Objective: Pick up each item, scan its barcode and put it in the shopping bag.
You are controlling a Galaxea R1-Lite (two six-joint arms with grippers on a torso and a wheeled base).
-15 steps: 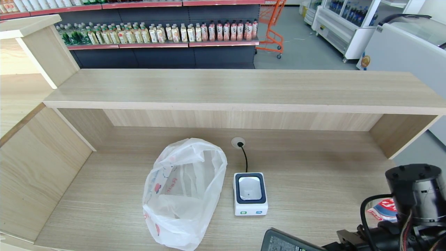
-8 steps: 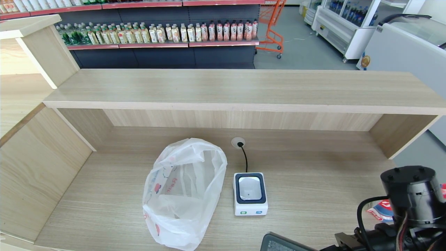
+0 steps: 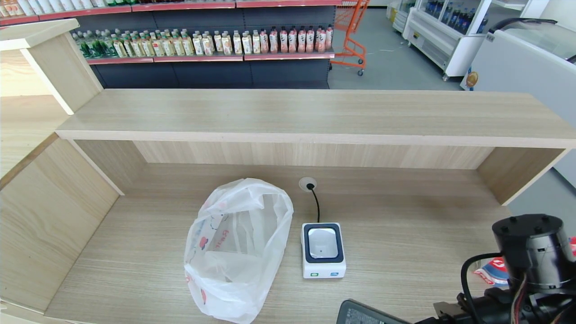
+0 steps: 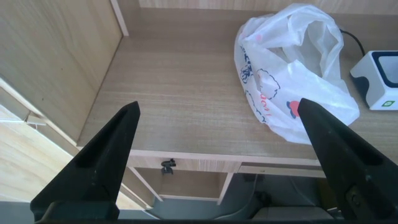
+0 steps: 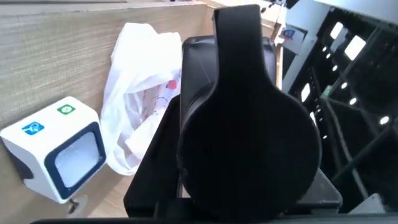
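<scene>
Wooden counter (image 3: 405, 234) (shop shelves (image 3: 202, 49) behind) bears shopping bag (image 3: 238, 247), scanner (image 3: 323, 249).

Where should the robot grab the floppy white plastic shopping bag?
Probably the thin upper rim of the white plastic shopping bag, coming down from above with the open left hand. The rim stands up around the bag's open mouth, so there is an edge to pinch.

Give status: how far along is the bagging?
Done: nothing visibly bagged; the shopping bag is too cloudy to check. In hand: left pincer open, empty. Left: red-and-white packet lies on the counter beside the right arm, not yet at the scanner.
</scene>
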